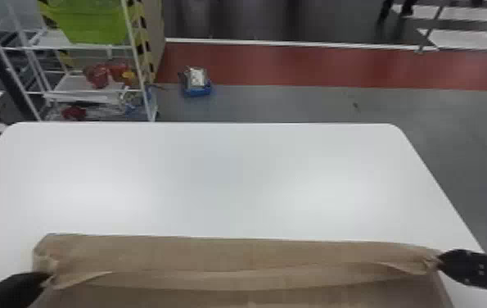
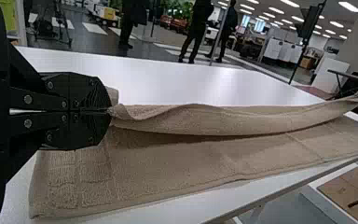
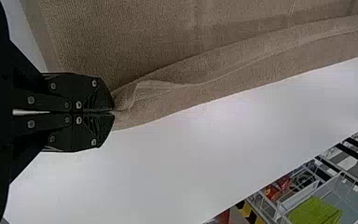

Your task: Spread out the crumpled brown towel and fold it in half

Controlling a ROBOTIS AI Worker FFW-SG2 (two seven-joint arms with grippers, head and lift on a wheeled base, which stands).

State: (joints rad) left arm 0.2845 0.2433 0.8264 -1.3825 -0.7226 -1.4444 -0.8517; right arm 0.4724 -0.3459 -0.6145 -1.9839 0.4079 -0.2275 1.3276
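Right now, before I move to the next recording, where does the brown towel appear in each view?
Head view: brown towel along the bottom, held between left pincer and right pincer.
Left wrist view: towel stretching away from the left pincer's fingertips.
Right wrist view: towel stretching away from the right pincer's fingertips.
Shared landmark: white table.

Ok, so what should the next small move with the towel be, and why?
Probably ease the left pincer and right pincer together toward the robot, bringing the towel's held far side over the flat part. Each pincer is shut on one end of that side, which bows between them, and the nearer part lies spread on the table, not yet covered.
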